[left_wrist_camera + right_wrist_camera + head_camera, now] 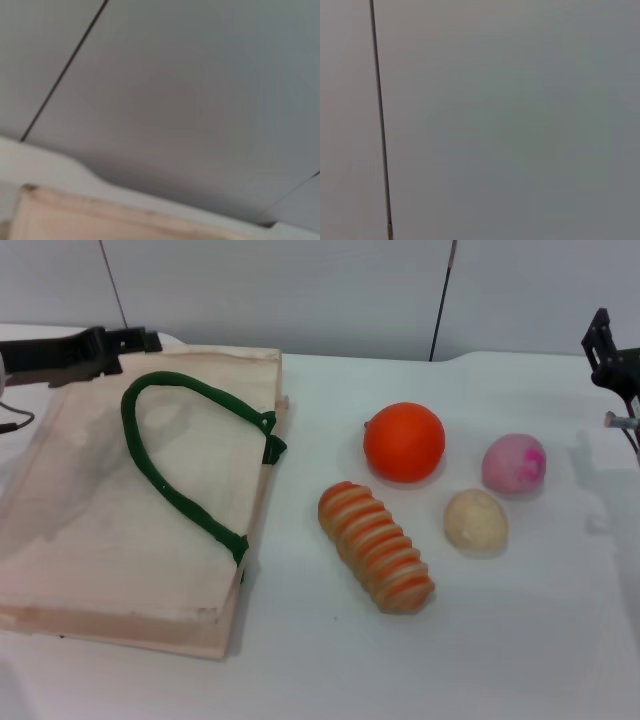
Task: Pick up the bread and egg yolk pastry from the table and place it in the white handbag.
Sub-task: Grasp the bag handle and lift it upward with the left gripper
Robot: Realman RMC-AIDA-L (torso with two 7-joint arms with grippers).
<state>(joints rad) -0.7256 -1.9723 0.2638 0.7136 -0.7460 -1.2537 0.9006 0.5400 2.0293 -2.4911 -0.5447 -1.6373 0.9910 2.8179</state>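
Fingers unreadable on left arm, open on right; bread (376, 547) and egg yolk pastry (475, 519) lie beside white handbag (90, 530).

The setting is a laboratory-type robot test station. Indicators: a plain white table (520, 660), bare grey wall panels (300, 290) with dark vertical seams behind it, and staged items laid out, including a cloth bag (120, 520) and food-like props.

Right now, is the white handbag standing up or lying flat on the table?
Lying flat. The white handbag rests broad side down on the table, its green handle looped across its upper face.
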